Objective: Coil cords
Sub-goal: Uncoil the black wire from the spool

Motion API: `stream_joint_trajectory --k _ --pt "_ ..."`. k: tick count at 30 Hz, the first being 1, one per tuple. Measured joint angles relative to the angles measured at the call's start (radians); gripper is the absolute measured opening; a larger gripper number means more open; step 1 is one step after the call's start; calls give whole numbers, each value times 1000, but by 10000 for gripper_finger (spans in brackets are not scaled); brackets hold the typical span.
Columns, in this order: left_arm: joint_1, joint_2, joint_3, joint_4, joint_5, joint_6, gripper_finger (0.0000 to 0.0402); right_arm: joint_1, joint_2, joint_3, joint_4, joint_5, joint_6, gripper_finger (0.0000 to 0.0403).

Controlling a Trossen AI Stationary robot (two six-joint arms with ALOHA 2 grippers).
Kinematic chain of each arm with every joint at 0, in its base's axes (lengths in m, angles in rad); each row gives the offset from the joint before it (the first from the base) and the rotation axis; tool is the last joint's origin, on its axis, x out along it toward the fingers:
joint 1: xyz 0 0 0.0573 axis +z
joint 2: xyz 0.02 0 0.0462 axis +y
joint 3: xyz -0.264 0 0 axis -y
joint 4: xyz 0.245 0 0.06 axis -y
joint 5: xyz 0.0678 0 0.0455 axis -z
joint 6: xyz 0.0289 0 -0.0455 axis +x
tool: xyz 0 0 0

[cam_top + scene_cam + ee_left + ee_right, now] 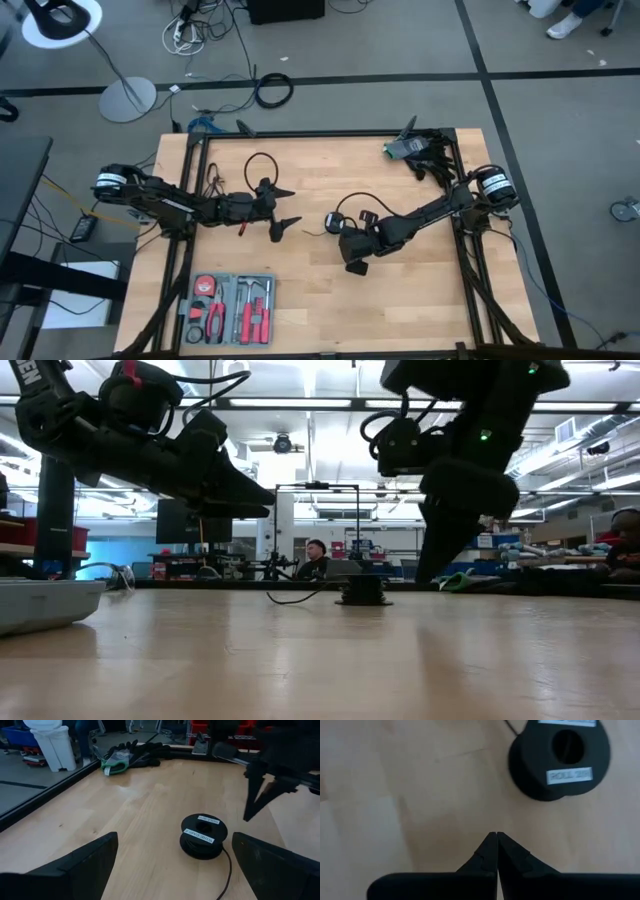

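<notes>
High view shows the thin black cord [262, 165], light and floppy; best pinched anywhere. Left pincer [283, 206] gapes; right pincer [357, 266] is together, empty.

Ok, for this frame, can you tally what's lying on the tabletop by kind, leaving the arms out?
Black wire spool with white labels: 1
Loose thin black wire loop: 1
Tool tray with red-handled tools: 1
Pile of dark gloves with a green tag at the far right corner: 1
Total: 4
</notes>
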Motion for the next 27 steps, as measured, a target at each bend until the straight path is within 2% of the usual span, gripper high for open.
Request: stream_joint_trajectory --k 7,17,22,27 --pt "0 0 0 0 1 -2 395 52 0 0 0 2 86 0" --pt "0 0 0 -40 38 -186 395 69 0 0 1 37 131 1" --pt "0 0 0 -47 76 -184 395 69 0 -1 18 37 131 1" --pt "18 0 47 -194 91 -183 395 69 0 -1 64 44 124 1"
